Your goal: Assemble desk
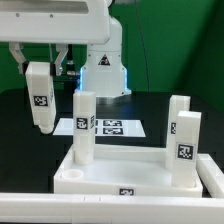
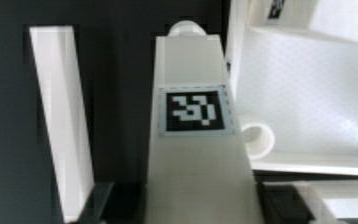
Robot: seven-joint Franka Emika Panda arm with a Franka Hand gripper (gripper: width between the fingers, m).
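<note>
tabletop: white tabletop (image 1: 125, 176) with a raised rim lies flat on the black table (image 1: 20, 140), low in the exterior view.
standing legs: three white legs stand upright on the tabletop; one (image 1: 84, 126) toward the exterior view's left, one (image 1: 186, 147) at the near corner on the exterior view's right, one (image 1: 178, 116) just behind that.
held leg: a fourth leg (image 1: 40, 96) hangs off the tabletop's left edge in the exterior view, above the table, tag facing the camera; in the wrist view it (image 2: 195, 110) fills the middle.
tool: tool (image 1: 40, 68) is partly closed, its fingers clamped on the held leg's upper end.
marker board: flat white marker board (image 1: 112, 127) lies on the table behind the tabletop.
</note>
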